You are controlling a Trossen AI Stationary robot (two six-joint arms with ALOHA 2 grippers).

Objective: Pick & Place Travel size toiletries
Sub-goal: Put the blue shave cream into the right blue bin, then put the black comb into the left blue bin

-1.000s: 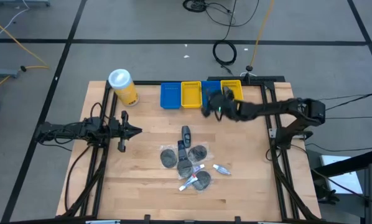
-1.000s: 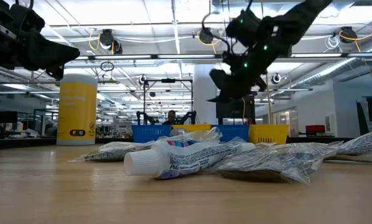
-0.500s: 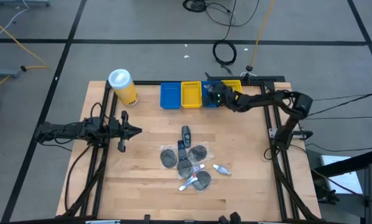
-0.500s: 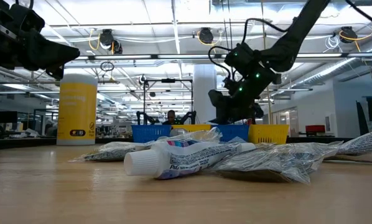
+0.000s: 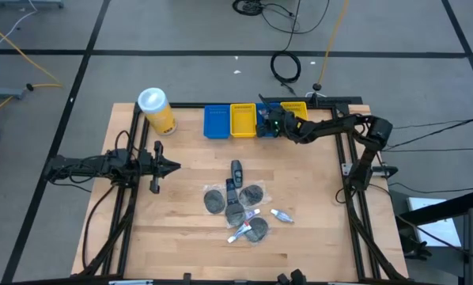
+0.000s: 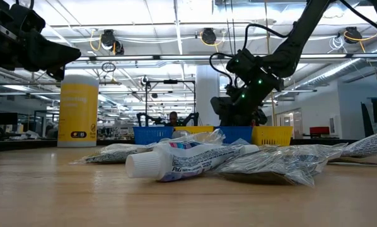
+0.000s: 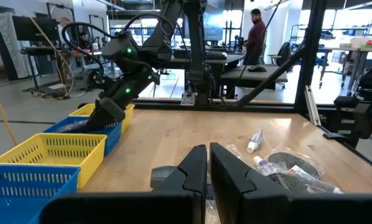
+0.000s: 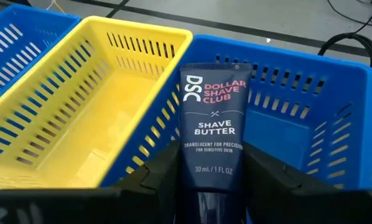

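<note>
My right gripper [image 5: 270, 123] reaches over the far row of bins and is shut on a dark navy shave-butter tube [image 8: 214, 118], above the blue bin [image 8: 310, 124] that stands between two yellow ones. The low view shows this gripper [image 6: 229, 113] down at the bins' rims. The other travel-size toiletries [image 5: 238, 204] lie in a pile at the table's middle: grey discs in clear wrap, a dark tube [image 5: 236, 170] and small white tubes [image 5: 282, 214]. My left gripper [image 5: 172, 166] waits shut, in the air left of the pile. My right gripper pinches the navy tube by its lower body [image 8: 201, 163] between the two fingers [image 8: 158, 171], one on each side edge. The tube runs along the fingers, its flat crimped end [image 8: 216, 67] pointing away from the wrist; the cap end is hidden. It is lifted clear, slanting down over the blue bin.
Along the far edge stand a blue bin [image 5: 216, 121], a yellow bin [image 5: 243, 119], the blue bin under my gripper and another yellow bin [image 5: 296, 111]. A yellow canister with a white lid [image 5: 157, 111] stands at the far left. Bare wood surrounds the pile.
My right gripper, carrying the tube, has moved toward the far edge and sunk from well above the bins to just over the blue bin, the arm stretching out flatter. The left arm and the pile have kept still.
</note>
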